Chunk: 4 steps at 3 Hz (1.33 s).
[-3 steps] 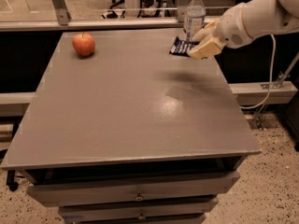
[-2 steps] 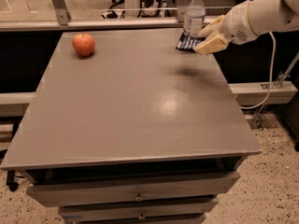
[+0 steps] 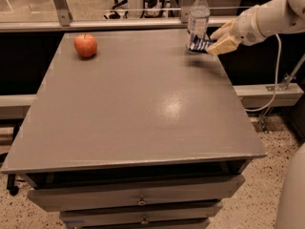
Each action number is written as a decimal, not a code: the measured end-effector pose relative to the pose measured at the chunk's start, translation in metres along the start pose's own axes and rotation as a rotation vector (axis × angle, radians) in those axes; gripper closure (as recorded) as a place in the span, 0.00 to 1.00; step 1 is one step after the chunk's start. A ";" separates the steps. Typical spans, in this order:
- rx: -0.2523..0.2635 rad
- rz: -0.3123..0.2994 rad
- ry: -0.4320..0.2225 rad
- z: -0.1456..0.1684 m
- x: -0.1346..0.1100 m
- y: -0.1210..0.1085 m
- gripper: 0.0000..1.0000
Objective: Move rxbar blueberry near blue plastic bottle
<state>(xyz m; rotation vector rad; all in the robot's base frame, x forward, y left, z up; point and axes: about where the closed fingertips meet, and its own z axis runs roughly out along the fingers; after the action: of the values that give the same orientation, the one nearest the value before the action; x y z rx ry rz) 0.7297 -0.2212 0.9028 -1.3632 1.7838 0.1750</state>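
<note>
The blue plastic bottle [image 3: 198,18], clear with a white cap and pale label, stands upright at the far right of the grey table [image 3: 133,104]. My gripper [image 3: 213,44] reaches in from the right on a white arm and is shut on the rxbar blueberry [image 3: 199,45], a dark navy bar with white lettering. The bar is held above the tabletop, right by the bottle on its near right side, partly overlapping the bottle in view. Whether the bar touches the bottle I cannot tell.
A red apple [image 3: 86,45] sits at the far left of the table. Drawers [image 3: 138,199] run under the front edge. A railing and glass stand behind the table. A cable [image 3: 276,80] hangs from the arm on the right.
My gripper has carried the bar toward the bottle. The bottle and apple have not moved.
</note>
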 end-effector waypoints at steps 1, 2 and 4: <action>-0.010 0.026 0.005 0.008 0.018 -0.006 1.00; -0.041 0.060 0.011 0.015 0.033 -0.004 0.82; -0.084 0.107 0.018 0.025 0.050 0.003 0.35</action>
<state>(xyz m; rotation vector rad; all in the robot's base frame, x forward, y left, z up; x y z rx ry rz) 0.7390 -0.2416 0.8520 -1.3314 1.8843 0.2991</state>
